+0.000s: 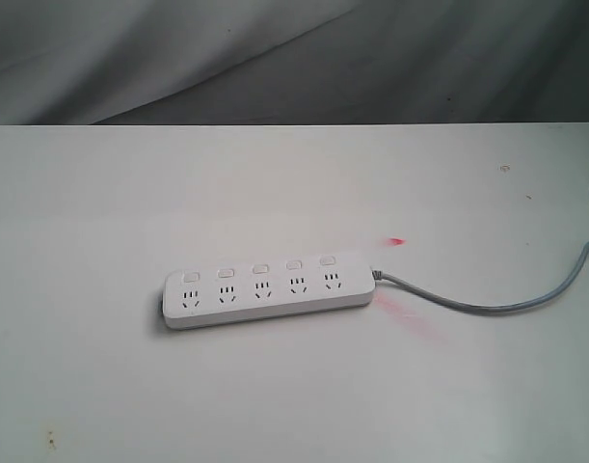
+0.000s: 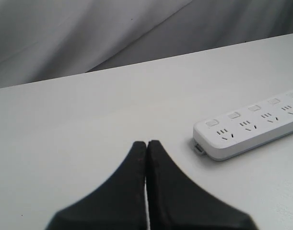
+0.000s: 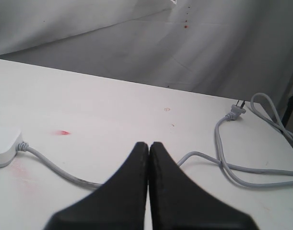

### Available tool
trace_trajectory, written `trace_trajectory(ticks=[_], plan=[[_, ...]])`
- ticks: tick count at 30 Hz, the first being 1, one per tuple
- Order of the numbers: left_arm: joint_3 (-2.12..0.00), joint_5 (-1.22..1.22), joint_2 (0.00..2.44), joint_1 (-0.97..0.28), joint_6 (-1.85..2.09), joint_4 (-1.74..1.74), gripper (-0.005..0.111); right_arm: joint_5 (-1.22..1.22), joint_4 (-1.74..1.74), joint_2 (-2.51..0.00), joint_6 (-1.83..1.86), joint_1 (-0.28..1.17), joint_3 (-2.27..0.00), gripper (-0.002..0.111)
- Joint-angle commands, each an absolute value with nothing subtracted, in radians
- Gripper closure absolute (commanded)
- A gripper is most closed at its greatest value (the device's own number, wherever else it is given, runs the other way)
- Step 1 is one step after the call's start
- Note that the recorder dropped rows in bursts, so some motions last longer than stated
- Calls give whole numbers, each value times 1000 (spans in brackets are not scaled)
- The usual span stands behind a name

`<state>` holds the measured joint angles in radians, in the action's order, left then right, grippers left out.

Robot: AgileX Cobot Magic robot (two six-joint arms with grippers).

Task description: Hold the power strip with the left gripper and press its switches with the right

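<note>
The white power strip point(image 1: 265, 289) lies flat in the middle of the table, its row of small switches point(image 1: 260, 268) along the far edge above the sockets. Its grey cord point(image 1: 487, 307) runs off to the right. Neither arm shows in the exterior view. In the left wrist view my left gripper point(image 2: 146, 143) is shut and empty, apart from the near end of the power strip point(image 2: 232, 134), whose switches point(image 2: 233, 115) show. In the right wrist view my right gripper point(image 3: 148, 144) is shut with nothing in it, above the cord point(image 3: 64, 172); one end of the power strip point(image 3: 2, 146) shows.
The white table point(image 1: 130, 386) ends at a far edge before a grey cloth backdrop point(image 1: 275, 58). Red marks point(image 1: 397, 241) stain the table near the strip's cord end. The cord's loops and plug point(image 3: 237, 111) lie at the right side of the table.
</note>
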<state>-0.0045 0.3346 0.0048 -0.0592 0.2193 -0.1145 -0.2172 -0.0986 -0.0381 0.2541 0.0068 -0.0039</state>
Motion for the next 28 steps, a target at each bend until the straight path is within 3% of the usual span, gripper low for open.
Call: trace_trajectory(ticks=[1,28], plan=[[0,333,0,-58,211,-114,106,-222,-88,-32,254,0,0,108],[0,333,0,-58,214,-114,106,-222,-88,-32,254,0,0,108]])
